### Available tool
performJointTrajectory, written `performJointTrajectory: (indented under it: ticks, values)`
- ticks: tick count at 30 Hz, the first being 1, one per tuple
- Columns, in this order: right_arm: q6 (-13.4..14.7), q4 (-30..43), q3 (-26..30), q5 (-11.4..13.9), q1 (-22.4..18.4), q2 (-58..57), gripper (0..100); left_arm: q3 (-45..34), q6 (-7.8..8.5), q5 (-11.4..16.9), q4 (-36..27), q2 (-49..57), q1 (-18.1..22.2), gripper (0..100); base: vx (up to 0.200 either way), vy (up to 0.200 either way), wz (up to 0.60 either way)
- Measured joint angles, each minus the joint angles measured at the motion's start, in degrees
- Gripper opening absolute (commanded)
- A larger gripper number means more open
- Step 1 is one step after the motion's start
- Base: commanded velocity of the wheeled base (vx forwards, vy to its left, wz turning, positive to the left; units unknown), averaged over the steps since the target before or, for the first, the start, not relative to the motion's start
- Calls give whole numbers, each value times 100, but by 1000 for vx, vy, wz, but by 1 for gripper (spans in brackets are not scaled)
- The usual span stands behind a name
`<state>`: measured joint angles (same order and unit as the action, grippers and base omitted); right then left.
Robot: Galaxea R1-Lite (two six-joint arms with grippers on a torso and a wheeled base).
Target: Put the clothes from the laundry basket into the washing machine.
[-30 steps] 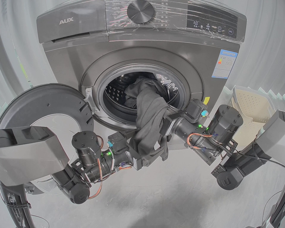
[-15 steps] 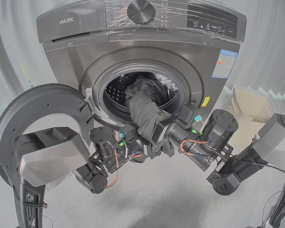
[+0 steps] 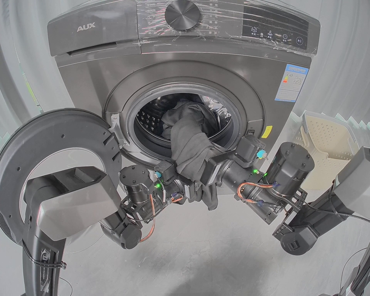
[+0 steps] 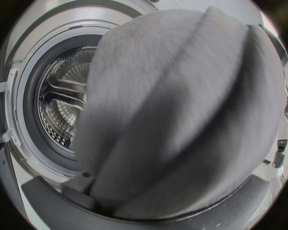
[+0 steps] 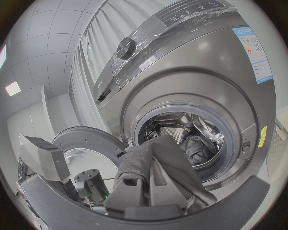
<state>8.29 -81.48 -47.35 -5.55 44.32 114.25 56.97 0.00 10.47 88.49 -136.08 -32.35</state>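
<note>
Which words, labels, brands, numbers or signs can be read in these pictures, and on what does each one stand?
Brand logo in pale capitals, on the detergent drawer of the washing machine: legible, but a brand name, so not quoted.
Blue label on the machine's front: print too small to read.
Yellow sticker beside the door opening: too small.
Control panel: symbols with captions, too small.
Marks around the dial: blurred under film.

the grey floor [image 3: 216,250] carries the washing machine [image 3: 96,77], standing upright, and the laundry basket [image 3: 327,146], positioned just beside the machine's right side.
</note>
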Motion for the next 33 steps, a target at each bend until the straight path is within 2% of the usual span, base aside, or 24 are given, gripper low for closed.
performJointTrajectory:
  ticks: [11, 16, 22, 27, 28, 33]
  values:
    - [74, -27, 149, -4, -485, -155, 0, -85, -27, -16, -6, 113, 69, 0, 0, 0, 0]
    - [79, 17, 430, -2, -725, -163, 0, -93, -40, -13, -4, 386, 174, 0, 0, 0, 0]
    - [88, 16, 907, 2, -729, -48, 0, -177, -104, -77, -4, 783, 210, 0, 0, 0, 0]
    - [88, -74, 998, 35, -610, 160, 0, -402, -128, -112, -6, 1075, 171, 0, 0, 0, 0]
    - [84, -95, 1001, 49, -574, 185, 100, -446, -139, -112, 0, 1122, 165, 0, 0, 0, 0]
    - [71, -216, 1039, 130, -401, 234, 100, -642, -224, -112, 13, 1265, 154, 0, 0, 0, 0]
